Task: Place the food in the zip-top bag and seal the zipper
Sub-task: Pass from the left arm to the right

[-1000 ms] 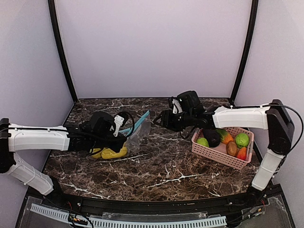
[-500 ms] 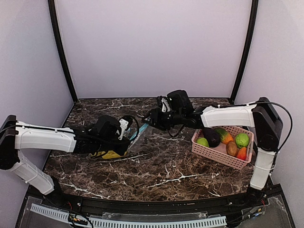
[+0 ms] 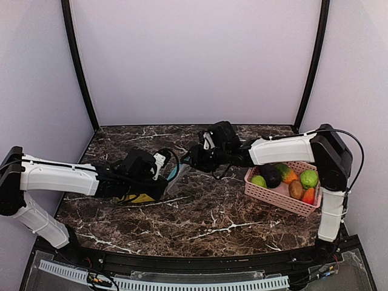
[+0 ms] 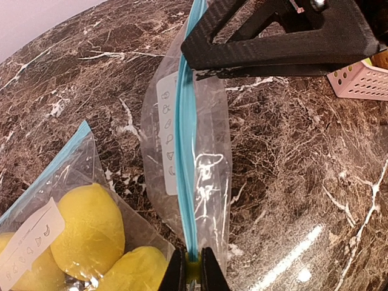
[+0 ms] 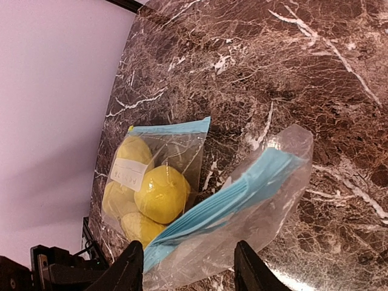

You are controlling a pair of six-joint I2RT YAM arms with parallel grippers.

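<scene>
Two clear zip-top bags lie at centre left. One bag [image 5: 154, 182] holds several yellow fruits [image 4: 88, 227], which also show in the top view [image 3: 140, 197]. The other bag [image 4: 194, 151] looks empty, and its blue zipper [image 5: 242, 188] runs along its length. My left gripper [image 4: 193, 273] is shut on one end of that zipper, and in the top view it [image 3: 165, 176] is low over the table. My right gripper [image 5: 189, 267] is open just above the bag's other end, and it also shows in the top view [image 3: 189, 160]. More food is in the basket.
A pink slatted basket [image 3: 282, 203] at the right holds a purple eggplant [image 3: 271, 176], a green fruit [image 3: 309, 178] and orange, brown and red pieces. Its corner shows in the left wrist view [image 4: 361, 79]. The table is dark marble, with walls behind and at both sides.
My right gripper has moved left over the empty bag. My left gripper has shifted right and down with the zipper, and the bag now lies flatter.
</scene>
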